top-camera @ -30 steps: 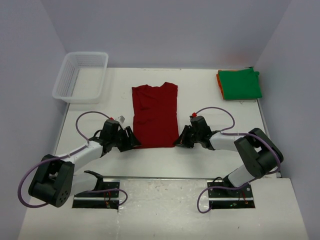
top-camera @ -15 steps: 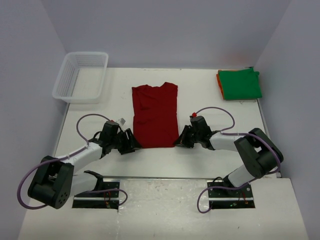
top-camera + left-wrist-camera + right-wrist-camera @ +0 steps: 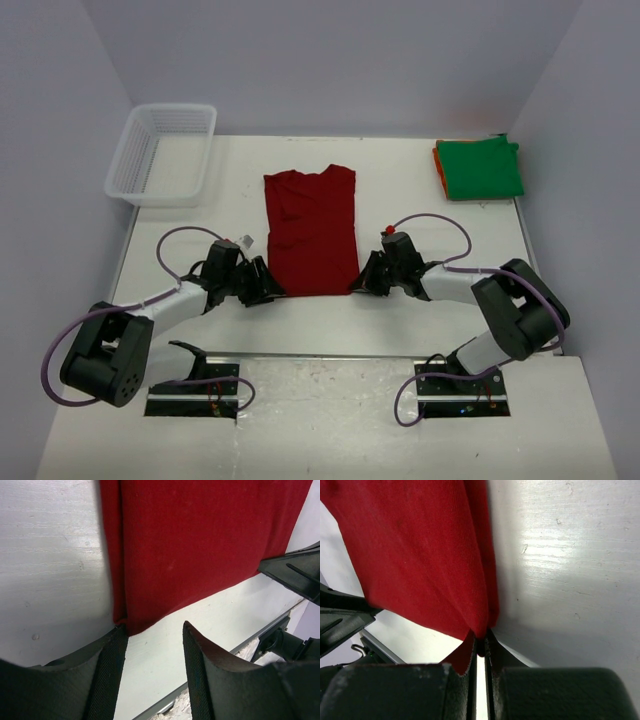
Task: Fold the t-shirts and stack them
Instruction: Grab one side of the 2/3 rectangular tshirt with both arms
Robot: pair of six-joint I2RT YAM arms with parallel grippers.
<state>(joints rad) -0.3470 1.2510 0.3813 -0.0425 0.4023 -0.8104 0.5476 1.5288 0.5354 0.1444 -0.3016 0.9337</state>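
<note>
The dark red t-shirt [image 3: 310,232] is laid flat at the centre of the frame. Its lower right corner is pinched by the closed right gripper [image 3: 481,640]. At the lower left corner, the left gripper [image 3: 152,630] is held part open, nothing gripped. White table [image 3: 400,185] is seen along both long edges.

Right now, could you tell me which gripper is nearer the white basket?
Left. The left gripper is at the red shirt, on its side toward the basket; the right gripper is across the shirt.
</note>
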